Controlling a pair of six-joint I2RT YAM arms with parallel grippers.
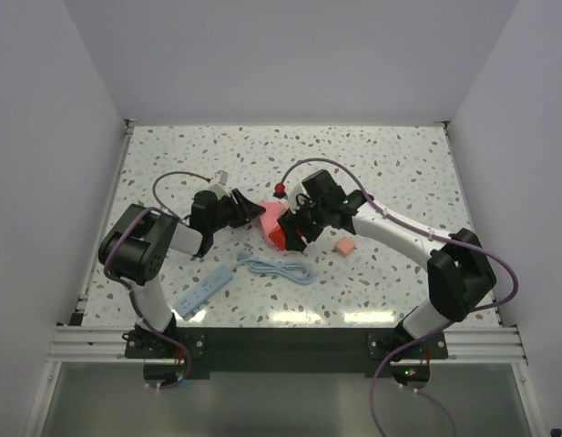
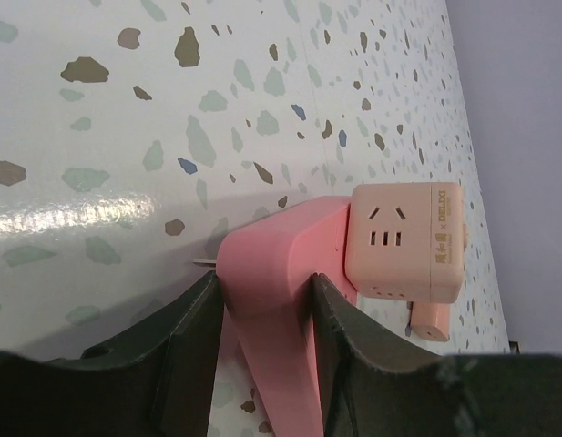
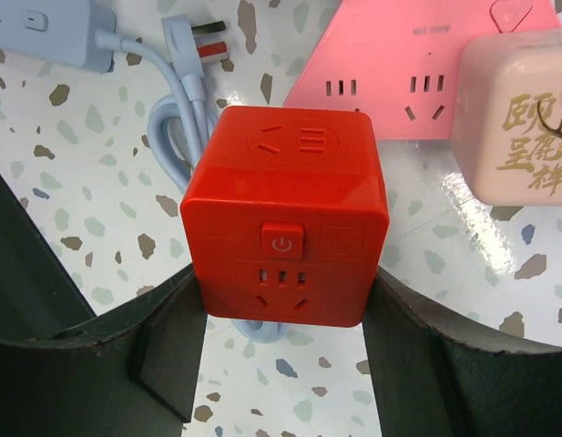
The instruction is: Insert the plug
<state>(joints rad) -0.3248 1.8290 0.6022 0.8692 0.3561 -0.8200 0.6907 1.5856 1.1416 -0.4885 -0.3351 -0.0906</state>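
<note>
Left end effector pinches smooth flat pink triangle; right end effector pinches glossy red cube; small salmon plug lies apart on the speckled tabletop.

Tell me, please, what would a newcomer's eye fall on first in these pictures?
The bright red cube socket stands out first, clamped by the right gripper near the middle of the speckled table. Just left of it, the left gripper grips the pink triangular socket, with a peach cube socket beside it. The small salmon plug lies free, to the right of the right gripper.
</note>
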